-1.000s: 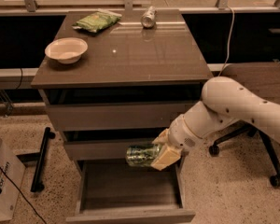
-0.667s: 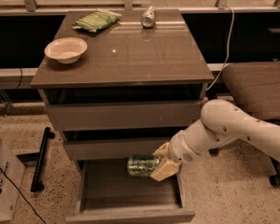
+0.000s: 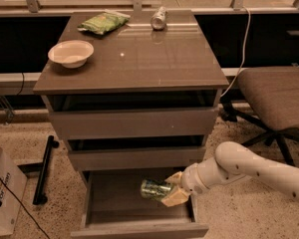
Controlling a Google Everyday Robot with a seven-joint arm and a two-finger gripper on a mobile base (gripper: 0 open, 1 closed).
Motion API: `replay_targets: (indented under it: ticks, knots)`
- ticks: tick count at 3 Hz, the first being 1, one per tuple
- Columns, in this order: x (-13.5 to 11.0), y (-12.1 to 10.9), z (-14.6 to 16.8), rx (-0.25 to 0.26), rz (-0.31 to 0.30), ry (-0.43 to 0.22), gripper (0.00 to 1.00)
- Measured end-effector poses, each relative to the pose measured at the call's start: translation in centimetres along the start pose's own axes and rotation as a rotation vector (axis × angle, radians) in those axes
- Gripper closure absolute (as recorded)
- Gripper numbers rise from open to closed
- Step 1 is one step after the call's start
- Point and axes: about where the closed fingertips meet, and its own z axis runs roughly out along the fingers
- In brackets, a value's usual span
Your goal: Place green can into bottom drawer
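Note:
The green can [image 3: 156, 189] lies on its side, held in my gripper [image 3: 170, 189] over the right part of the open bottom drawer [image 3: 109, 198]. The gripper's pale fingers [image 3: 176, 197] are shut around the can's right end. My white arm [image 3: 249, 171] reaches in from the lower right. The drawer is pulled out, showing its plain grey inside. I cannot tell whether the can touches the drawer floor.
The two upper drawers [image 3: 134, 123] are closed. On the cabinet top sit a white bowl [image 3: 71, 53], a flat green snack bag [image 3: 103, 22] and a silver-grey can [image 3: 159, 18]. A brown chair [image 3: 276, 98] stands right; a box [image 3: 4, 193] and black bar [image 3: 44, 169] stand left.
My arm has dropped lower and the gripper has carried the green can down from in front of the middle drawer into the open bottom drawer.

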Motion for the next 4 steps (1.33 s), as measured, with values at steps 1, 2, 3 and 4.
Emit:
replay_targets:
  ticks: [1,2,3,4]
  knots:
    - [5.8,-3.2,4.7,-0.017,0.076,-0.059,1.0]
    - [6.1,-2.8,5.4,-0.031,0.084,-0.062,1.0]
    - [6.6,-3.4,7.2,-0.05,0.098,-0.026,1.0]
    - [8.5,-5.7,10.6,-0.057,0.117,-0.022,1.0]
